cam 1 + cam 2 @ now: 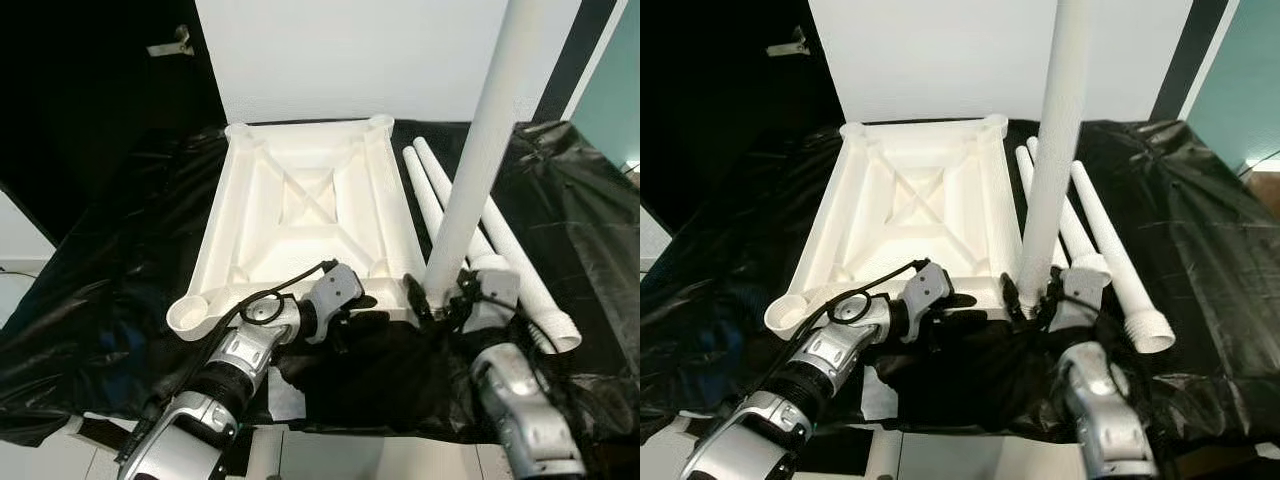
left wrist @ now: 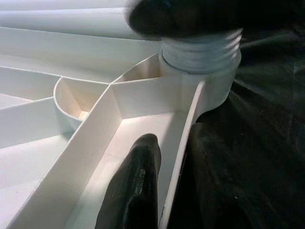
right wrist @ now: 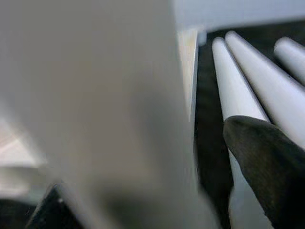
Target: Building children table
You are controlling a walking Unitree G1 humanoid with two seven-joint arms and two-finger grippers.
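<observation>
Left eye view: right gripper [image 1: 440, 305] is open around the upright leg [image 1: 478, 150] in the tabletop's [image 1: 300, 200] near right socket. Left gripper [image 1: 350, 318] is pinching the near rim. Left wrist view: thread [image 2: 200, 50] is showing; a tilt could cross-thread it. Right wrist view: three spare legs [image 3: 238, 81] are lying beside one tabletop.

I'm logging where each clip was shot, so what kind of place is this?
Probably an indoor room set up for assembly: a work surface covered in black plastic sheeting, a plain white wall panel behind, and an upside-down white plastic tabletop beside loose white tube legs.
</observation>
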